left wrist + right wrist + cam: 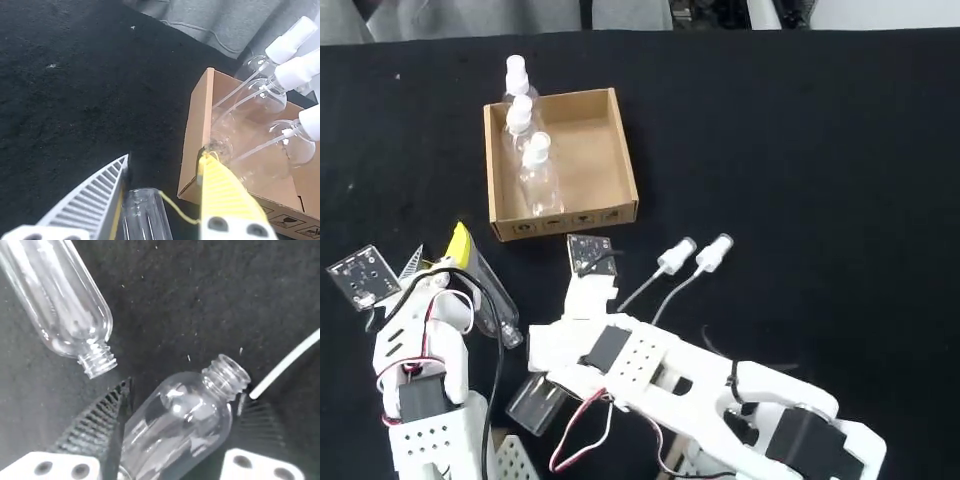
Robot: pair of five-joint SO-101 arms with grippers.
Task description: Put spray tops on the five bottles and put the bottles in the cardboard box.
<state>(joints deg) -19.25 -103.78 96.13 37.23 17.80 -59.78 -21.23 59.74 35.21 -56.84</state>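
High view. Black table (820, 150). Cardboard box (565, 222) at far left-centre, with three capped bottles (537, 165) in a row along its left side. Two loose spray tops (677, 255) (717, 250) lie right of the box, dip tubes trailing toward the near side. The left bottle (492, 298), uncapped, lies by the left gripper (438, 250), long axis near to far, neck at the near end. The right arm (650, 365) reaches in from near right. The base of a second uncapped bottle, the right bottle (538, 403), shows under it.

Left wrist view. The left gripper (164, 159) has its jaws spread, above the left bottle (145, 215). The grey finger (95, 205) is clear of it, with a gap showing at the yellow finger (225, 200). Not gripping, by the look. Box wall (197, 135) just beyond to the right.

Right wrist view. The right gripper (185, 390) appears open around the right bottle (180, 425), a finger at each flank and the open neck beyond the fingertips. The left bottle (55, 295) lies beside it, apart. A dip tube (287, 360) ends just beside the right bottle's neck.

Judgement: two bottles remain to be capped. The tops lie to the far right of the right bottle's neck, on the right arm's side and well apart from the left gripper. That gap is what the capping move turns on.
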